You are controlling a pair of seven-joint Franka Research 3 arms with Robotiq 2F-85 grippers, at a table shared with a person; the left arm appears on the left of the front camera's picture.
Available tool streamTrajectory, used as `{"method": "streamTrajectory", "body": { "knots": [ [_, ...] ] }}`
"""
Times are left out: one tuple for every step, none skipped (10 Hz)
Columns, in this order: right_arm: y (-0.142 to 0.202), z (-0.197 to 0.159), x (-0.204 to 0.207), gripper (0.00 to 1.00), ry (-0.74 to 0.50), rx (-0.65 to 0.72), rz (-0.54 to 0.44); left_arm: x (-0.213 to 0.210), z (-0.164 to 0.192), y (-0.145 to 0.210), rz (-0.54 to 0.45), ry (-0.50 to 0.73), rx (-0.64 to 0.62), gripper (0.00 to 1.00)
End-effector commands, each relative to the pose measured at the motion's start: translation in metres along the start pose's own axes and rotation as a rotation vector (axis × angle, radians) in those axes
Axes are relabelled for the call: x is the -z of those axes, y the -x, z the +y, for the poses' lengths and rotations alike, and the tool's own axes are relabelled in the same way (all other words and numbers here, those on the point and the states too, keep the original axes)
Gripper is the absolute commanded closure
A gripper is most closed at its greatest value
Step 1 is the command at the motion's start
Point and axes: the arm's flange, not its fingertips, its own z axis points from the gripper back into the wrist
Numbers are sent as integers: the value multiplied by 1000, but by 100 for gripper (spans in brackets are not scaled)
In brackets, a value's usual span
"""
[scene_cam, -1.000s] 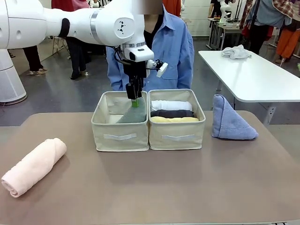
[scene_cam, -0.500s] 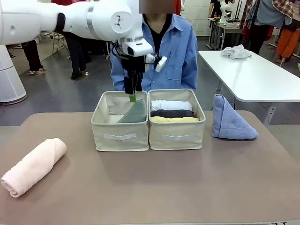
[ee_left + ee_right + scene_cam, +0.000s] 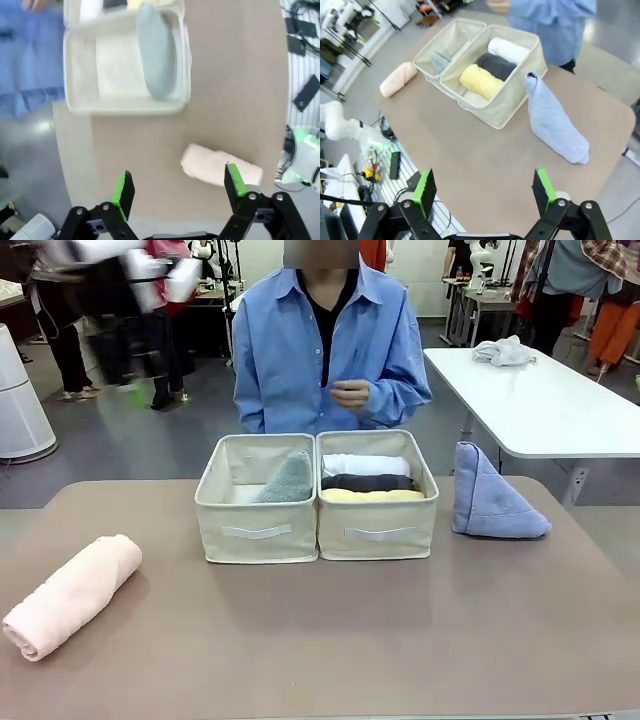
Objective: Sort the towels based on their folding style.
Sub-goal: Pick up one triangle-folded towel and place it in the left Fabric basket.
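A sage-green triangle-folded towel leans in the left basket. White, dark grey and yellow rolled towels lie side by side in the right basket. The lavender-blue triangle fold stands on the table right of the baskets. A pink roll lies at the table's near left. My left gripper hangs open and empty high above the pink roll; its arm is a blur at the upper left. My right gripper is open and empty, high over the table.
A person in a blue shirt stands behind the baskets with one hand raised at the lower chest. A white side table at the right carries a small white rag. Brown tabletop lies bare in front of the baskets.
My left gripper opened and left the sage-green towel in the left basket, then rose and swung away to the upper left. The towels and baskets stayed put.
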Motion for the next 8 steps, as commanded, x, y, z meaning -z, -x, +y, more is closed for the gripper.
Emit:
{"method": "streamTrajectory", "body": {
  "knots": [
    [0, 0, 2, 0, -10, -7, -10, 4, -30, 65, -66, -46, -129, 7],
    [0, 0, 2, 0, -10, -7, -10, -1, -34, 99, -114, -48, -183, 7],
    [0, 0, 2, 0, -10, -7, -10, -4, -36, 137, -192, -47, -240, 7],
    [0, 0, 2, 0, -10, -7, -10, -2, -36, 163, -230, -29, -280, 7],
    [0, 0, 2, 0, -10, -7, -10, 5, -32, 174, -251, -13, -311, 7],
    [0, 0, 2, 0, -10, -7, -10, 11, -22, 172, -205, 13, -323, 7],
    [0, 0, 2, 0, -10, -7, -10, -7, -37, 178, -194, -4, -310, 7],
    [0, 0, 2, 0, -10, -7, -10, -7, -37, 178, -194, -4, -310, 7]
  ]
}}
